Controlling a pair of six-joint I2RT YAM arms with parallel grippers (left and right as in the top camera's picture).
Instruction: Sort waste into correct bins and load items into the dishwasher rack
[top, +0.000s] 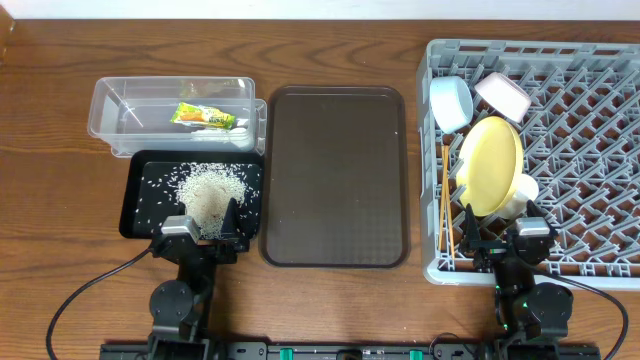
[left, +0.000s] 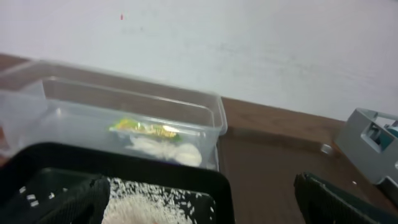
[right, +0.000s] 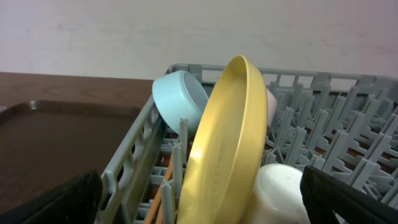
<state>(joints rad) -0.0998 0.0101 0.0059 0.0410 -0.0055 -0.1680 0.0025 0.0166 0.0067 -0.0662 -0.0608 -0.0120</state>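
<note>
Jaws on both arms stand spread wide, gripping nothing. The left gripper (top: 207, 228) hangs over the near edge of the black tray (top: 135, 200). The heap of white rice grains (top: 210, 190) lies just ahead of its fingertips and partly between them. Looser grains are scattered further ahead and to the left in the same tray.

Beyond the black tray, straight ahead of the left jaws, sits the clear plastic tub (top: 110, 95). Inside it lies the green-yellow-orange snack wrapper (top: 203, 117), with a white crumpled piece (left: 165, 149) just beside it. The wrapper's print is too blurred to read. To the right of the left jaws lies the dark brown serving tray (top: 335, 175).

The right gripper (top: 498, 238) hangs at the near edge of the grey dishwasher rack (top: 590, 130). Directly ahead of its jaws the yellow plate (top: 490, 165) stands on edge among the pegs. The small white cup (top: 520, 195) rests against the plate's near right side, just ahead of the right finger.

The wooden chopsticks (top: 447, 215) lie in the rack along its left wall, ahead and left of the jaws. Further ahead, past the plate, the light blue bowl (top: 451, 103) leans on its side near the rack's far left corner. The white bowl (top: 502, 95) leans just to the right of it.
</note>
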